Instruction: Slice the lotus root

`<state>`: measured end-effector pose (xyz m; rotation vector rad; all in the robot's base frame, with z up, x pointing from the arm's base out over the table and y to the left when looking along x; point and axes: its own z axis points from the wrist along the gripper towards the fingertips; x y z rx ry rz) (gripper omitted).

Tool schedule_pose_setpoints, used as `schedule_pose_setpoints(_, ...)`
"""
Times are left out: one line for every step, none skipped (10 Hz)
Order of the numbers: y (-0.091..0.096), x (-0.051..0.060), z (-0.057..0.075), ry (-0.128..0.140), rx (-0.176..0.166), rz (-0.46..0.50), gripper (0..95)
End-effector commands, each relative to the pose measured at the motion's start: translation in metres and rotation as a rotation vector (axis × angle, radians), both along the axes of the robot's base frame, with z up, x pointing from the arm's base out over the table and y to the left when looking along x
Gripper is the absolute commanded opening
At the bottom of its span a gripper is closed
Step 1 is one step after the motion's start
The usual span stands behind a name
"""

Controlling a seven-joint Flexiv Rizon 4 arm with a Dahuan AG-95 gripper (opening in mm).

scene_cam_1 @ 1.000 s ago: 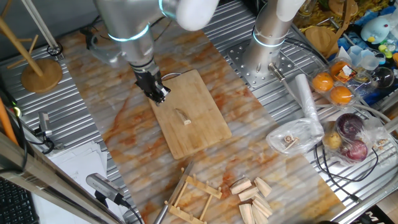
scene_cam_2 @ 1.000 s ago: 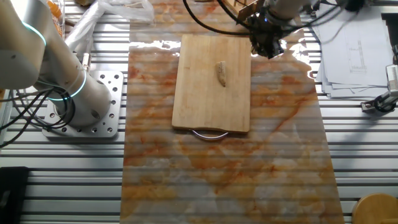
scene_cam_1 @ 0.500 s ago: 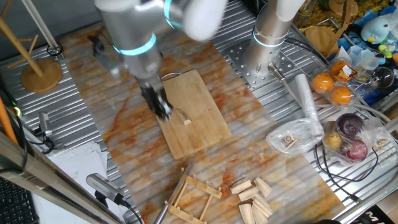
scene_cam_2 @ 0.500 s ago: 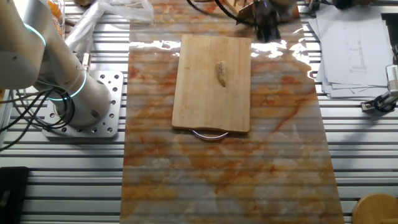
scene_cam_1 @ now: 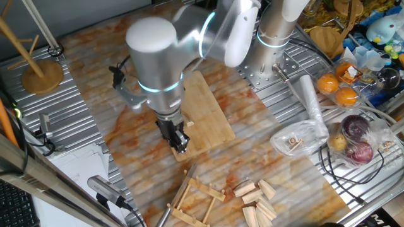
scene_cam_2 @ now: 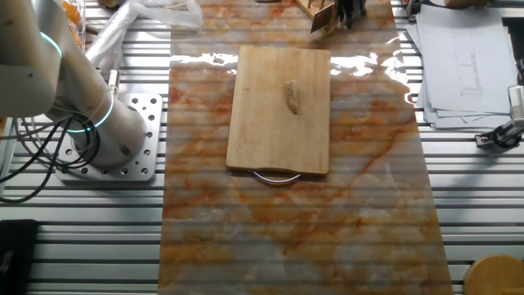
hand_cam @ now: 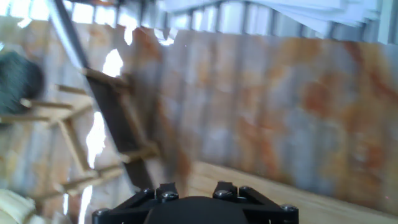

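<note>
A cut piece of lotus root (scene_cam_2: 291, 96) lies mid-board (scene_cam_2: 278, 139). Gripper (scene_cam_1: 180, 142) at the board's edge nearest the knife rack (scene_cam_1: 196, 200); fingers partly open. Risk: fast reach knocks the rack, misgrabs knife.

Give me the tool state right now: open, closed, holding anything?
Tool: partly open. Nothing visibly held. It hangs over the near edge of the cutting board, apart from the lotus root.

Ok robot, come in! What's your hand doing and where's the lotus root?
Gripper empty, over the cutting board's edge near the knife rack; jaws partly open. Lotus root a cut piece, lying on board. Nothing blocking it.
</note>
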<state>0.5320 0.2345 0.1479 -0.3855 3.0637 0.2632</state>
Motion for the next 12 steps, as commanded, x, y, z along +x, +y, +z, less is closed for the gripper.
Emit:
schedule_pose_setpoints(0.0004,-0.0012,0.0012,0.013,-0.056,0.154,19.0)
schedule_pose_setpoints(0.0004,-0.0012,0.0012,0.008,-0.06,0.193,19.0)
schedule_pose_setpoints(0.0004,-0.0012,0.0012,0.011,-0.062,0.223,19.0)
schedule_pose_setpoints(0.0004,-0.0012,0.0012,0.012,-0.062,0.256,19.0)
schedule_pose_setpoints(0.0004,-0.0012,0.0012,0.01,-0.063,0.271,19.0)
schedule_pose_setpoints(0.0004,-0.0012,0.0012,0.012,-0.058,0.268,19.0)
schedule_pose_setpoints(0.0004,-0.0012,0.0012,0.021,-0.051,0.268,19.0)
schedule_pose_setpoints(0.0004,-0.0012,0.0012,0.017,-0.036,0.282,19.0)
schedule_pose_setpoints(0.0004,-0.0012,0.0012,0.011,-0.024,0.297,19.0)
schedule_pose_setpoints(0.0004,-0.0012,0.0012,0.011,-0.023,0.295,19.0)
schedule_pose_setpoints(0.0004,-0.0012,0.0012,0.014,-0.023,0.283,19.0)
schedule_pose_setpoints(0.0004,-0.0012,0.0012,0.019,-0.028,0.262,19.0)
